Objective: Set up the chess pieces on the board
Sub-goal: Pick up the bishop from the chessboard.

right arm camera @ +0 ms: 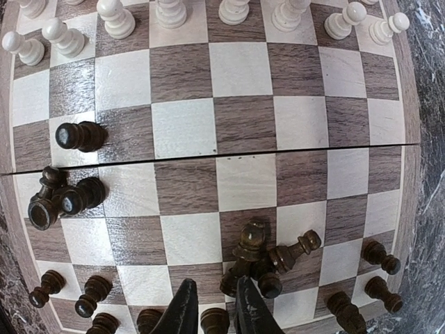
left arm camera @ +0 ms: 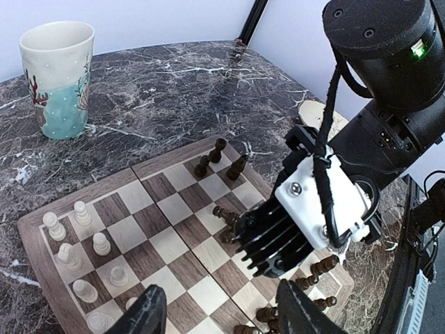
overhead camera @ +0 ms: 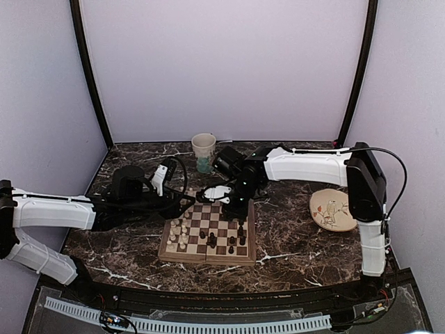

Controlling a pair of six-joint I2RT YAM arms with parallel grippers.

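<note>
Pale lilac walls (overhead camera: 222, 69) were put up all round, black struts (overhead camera: 89, 83) were run up the back corners, and a dark veined marble table (overhead camera: 299, 243) was used.

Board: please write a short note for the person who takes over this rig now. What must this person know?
Left pincer: open, empty, hovering over the board.
Right pincer: narrow gap, low over the dark pieces; I cannot tell whether it grips one.
Done: the white pieces stand in roughly two rows at their edge.
Left: several dark pieces lie toppled on the middle squares. Only some stand at their own edge, so the rest must be stood there.
</note>
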